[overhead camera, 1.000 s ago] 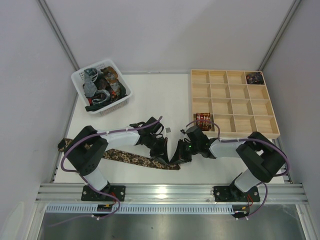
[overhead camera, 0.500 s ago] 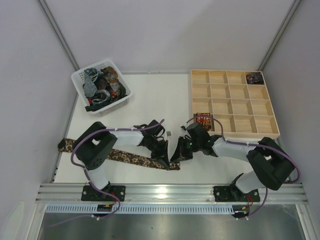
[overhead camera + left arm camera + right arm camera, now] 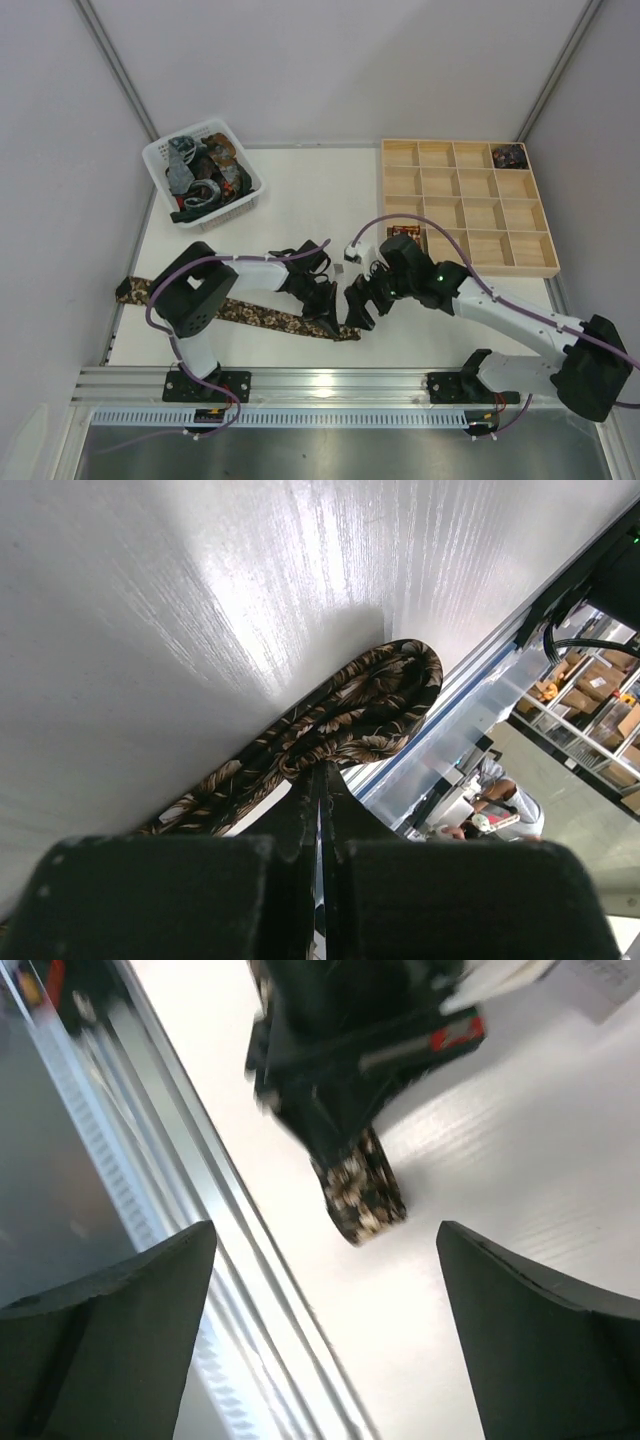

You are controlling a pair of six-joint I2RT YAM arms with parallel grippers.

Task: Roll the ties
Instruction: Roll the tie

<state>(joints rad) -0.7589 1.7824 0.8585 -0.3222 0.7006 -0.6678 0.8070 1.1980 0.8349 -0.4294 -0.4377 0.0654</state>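
- Left gripper [image 3: 325, 312]: lowered to the table [image 3: 300, 190] near its front edge, between the two arm bases. In the left wrist view, the left gripper [image 3: 320, 775] has its fingers pressed together with only a thin line between them, clamped on the brown floral tie [image 3: 370, 695].
- Brown floral tie [image 3: 260, 315]: lies flat along the front of the table. It runs from the left edge, where one end hangs past the table side, across to the left gripper.
- Tie end at the gripper: doubled over into a small loop that sticks out just beyond the fingertips and rests on the table surface. The right wrist view shows the same short stub of the tie [image 3: 362, 1195] protruding from under the left gripper's black body.
- Right gripper [image 3: 357, 308]: just beside the left gripper, on its right, and facing it. In its own view, the right gripper [image 3: 325, 1235] has its fingers spread wide and nothing between them; it is apart from the tie.
- White basket [image 3: 245, 155]: at the far left of the table, holding a tangled heap of other ties [image 3: 200, 170].
- Wooden tray [image 3: 470, 215]: gridded, at the far right. One dark rolled tie [image 3: 510, 155] sits in its far right corner compartment. A red rolled tie [image 3: 405, 235] sits at the tray's near left, partly hidden by the right arm.
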